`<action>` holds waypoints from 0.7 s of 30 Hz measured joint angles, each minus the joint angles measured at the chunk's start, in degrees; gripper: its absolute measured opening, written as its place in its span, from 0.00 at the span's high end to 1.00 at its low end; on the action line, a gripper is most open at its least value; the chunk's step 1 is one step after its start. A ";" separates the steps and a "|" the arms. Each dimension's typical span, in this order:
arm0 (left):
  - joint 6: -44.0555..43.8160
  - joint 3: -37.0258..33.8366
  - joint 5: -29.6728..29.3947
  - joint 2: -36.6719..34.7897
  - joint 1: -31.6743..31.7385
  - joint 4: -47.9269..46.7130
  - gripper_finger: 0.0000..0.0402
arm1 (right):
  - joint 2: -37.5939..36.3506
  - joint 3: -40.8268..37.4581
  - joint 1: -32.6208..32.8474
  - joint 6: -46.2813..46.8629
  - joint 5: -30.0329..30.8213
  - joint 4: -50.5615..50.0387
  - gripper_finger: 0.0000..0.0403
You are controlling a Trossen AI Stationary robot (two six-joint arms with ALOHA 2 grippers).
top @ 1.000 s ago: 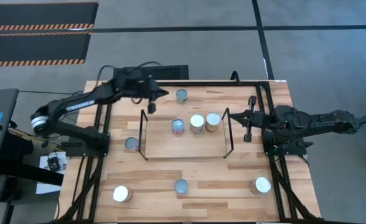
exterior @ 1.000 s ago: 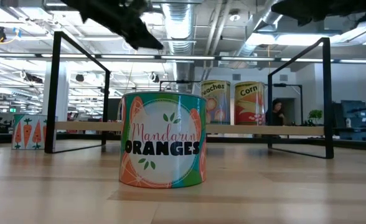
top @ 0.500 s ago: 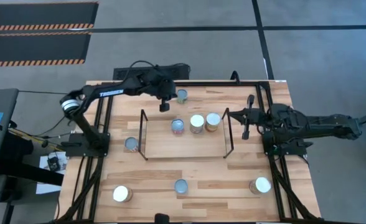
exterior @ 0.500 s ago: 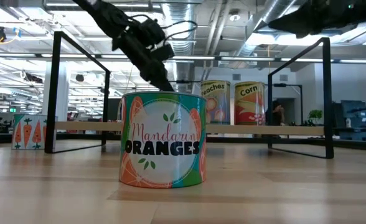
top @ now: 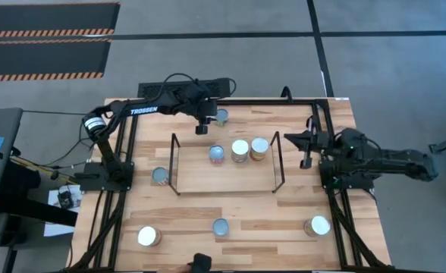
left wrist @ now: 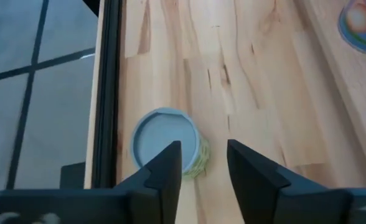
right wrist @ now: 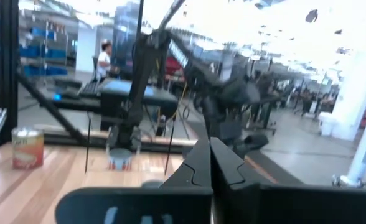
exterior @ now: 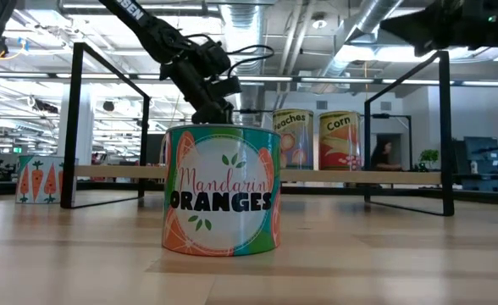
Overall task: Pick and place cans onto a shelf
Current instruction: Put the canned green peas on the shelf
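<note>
My left gripper [top: 202,126] [left wrist: 201,152] hangs open above the table's far edge, just left of a small can with a silver-blue top [top: 221,116] [left wrist: 164,138]; its fingers touch nothing. In the low view it [exterior: 214,107] shows behind the Mandarin Oranges can [exterior: 222,188]. Three cans [top: 240,150] stand upright on the wire-framed shelf [top: 189,176]. More cans stand on the table, at the shelf's left [top: 160,176] and along the near edge [top: 148,236] [top: 221,227] [top: 318,225]. My right gripper [top: 306,149] [right wrist: 210,163] is shut and waits at the shelf's right.
A black metal frame [top: 124,144] edges the table on the left, far and right sides. The Peaches [exterior: 293,138] and Corn [exterior: 340,140] cans stand side by side on the shelf. A small dark object [top: 200,262] shows at the near edge.
My left arm has stretched out, carrying its gripper toward the table's right and far edge, close to the far can with the silver-blue top. The cans have stayed where they were.
</note>
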 joint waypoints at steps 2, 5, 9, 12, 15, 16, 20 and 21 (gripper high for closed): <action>0.90 0.00 0.03 0.00 0.20 0.19 0.68 | -1.79 0.00 0.00 0.22 0.00 -0.27 0.99; 2.38 0.04 0.23 1.31 0.35 1.24 0.68 | -3.54 0.10 -0.54 1.27 0.10 -2.41 0.99; 4.16 0.00 0.42 3.44 0.68 2.25 0.68 | -3.98 0.02 -1.81 4.02 0.15 -5.16 0.99; 5.26 0.00 -0.33 5.15 0.70 2.79 0.68 | -3.83 0.02 -2.37 4.33 0.15 -5.52 0.99; 6.38 0.00 -0.63 6.12 0.71 3.05 0.68 | -3.88 0.02 -2.40 4.18 0.15 -5.45 0.99; 6.95 0.01 -1.07 6.47 0.70 3.56 0.68 | -3.88 0.02 -2.40 4.09 0.15 -5.46 0.99; 8.45 -0.02 -2.66 7.63 0.85 4.93 0.68 | -3.91 0.02 -2.32 4.04 0.15 -5.42 0.99; 8.71 -0.04 -2.75 7.63 0.99 4.89 0.68 | -3.90 0.02 -2.30 4.04 0.15 -5.53 0.99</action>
